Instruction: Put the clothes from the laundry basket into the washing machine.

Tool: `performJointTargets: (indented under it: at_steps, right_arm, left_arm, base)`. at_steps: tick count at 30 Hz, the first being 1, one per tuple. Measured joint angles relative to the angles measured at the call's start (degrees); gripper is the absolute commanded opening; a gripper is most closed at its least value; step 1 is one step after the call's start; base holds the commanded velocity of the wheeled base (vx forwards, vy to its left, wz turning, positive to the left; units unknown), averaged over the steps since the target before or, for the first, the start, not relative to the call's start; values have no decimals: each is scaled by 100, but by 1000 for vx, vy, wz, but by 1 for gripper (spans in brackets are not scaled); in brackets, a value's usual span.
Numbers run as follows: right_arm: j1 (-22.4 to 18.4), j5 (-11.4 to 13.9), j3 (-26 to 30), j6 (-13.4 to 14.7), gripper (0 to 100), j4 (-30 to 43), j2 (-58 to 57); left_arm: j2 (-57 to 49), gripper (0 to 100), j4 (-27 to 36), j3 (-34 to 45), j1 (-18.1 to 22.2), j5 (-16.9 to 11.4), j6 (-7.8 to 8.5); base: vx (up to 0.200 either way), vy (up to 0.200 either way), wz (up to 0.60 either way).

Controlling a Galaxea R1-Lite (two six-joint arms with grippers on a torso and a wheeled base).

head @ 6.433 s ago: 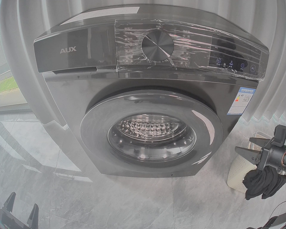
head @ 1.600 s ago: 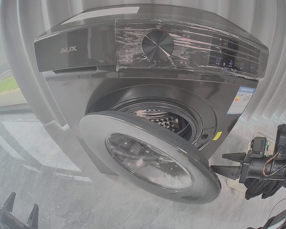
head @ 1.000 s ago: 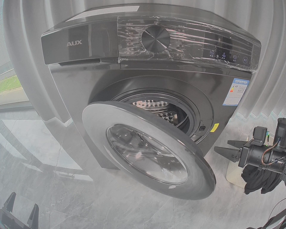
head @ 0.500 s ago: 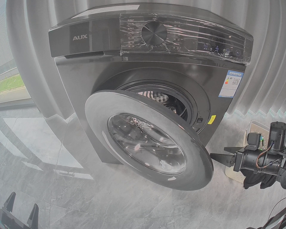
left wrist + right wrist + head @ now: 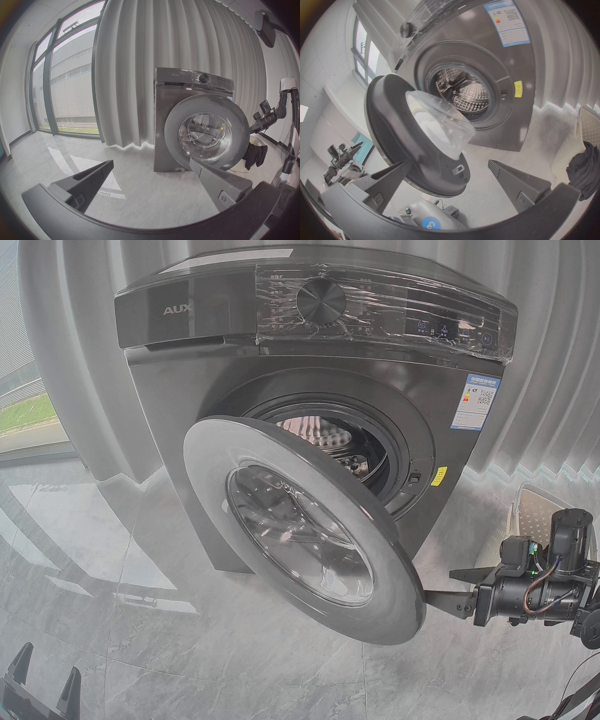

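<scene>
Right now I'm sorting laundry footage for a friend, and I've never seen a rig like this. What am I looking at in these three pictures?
This is a two-armed robot on wheels, facing a washing machine whose round door stands open. The head view comes from a camera on the robot's head, looking forward and down. The other two come from cameras on its wrists, so each shows its own gripper's two dark fingers up close. The right gripper is open at the door's rim and holds nothing. The left gripper is open too, low and away from the machine. On the floor at the robot's right stands a white laundry basket with dark clothes draped over its edge. The part of the drum that shows has no clothes in it.
</scene>
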Motion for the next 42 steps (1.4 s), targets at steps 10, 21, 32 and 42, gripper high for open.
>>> performJointTargets:
  at_steps: [10,21,32,42]
  right_arm:
    - [13,-145,-30,132,100,-391,-32]
    - [149,-589,-271,174,100,-1019,772]
    - [669,-968,-308,288,100,-2292,1983]
    - [1245,-944,-138,827,100,-3356,2394]
  left_arm:
    - [0,100,0,0,0,0,0]
    - [0,100,0,0,0,0,-5]
    - [0,100,0,0,0,0,0]
    - [0,100,0,0,0,2,0]
  base:
    - [0,0,0]
    - [-109,0,0]
    - [0,0,0]
    - [0,0,0]
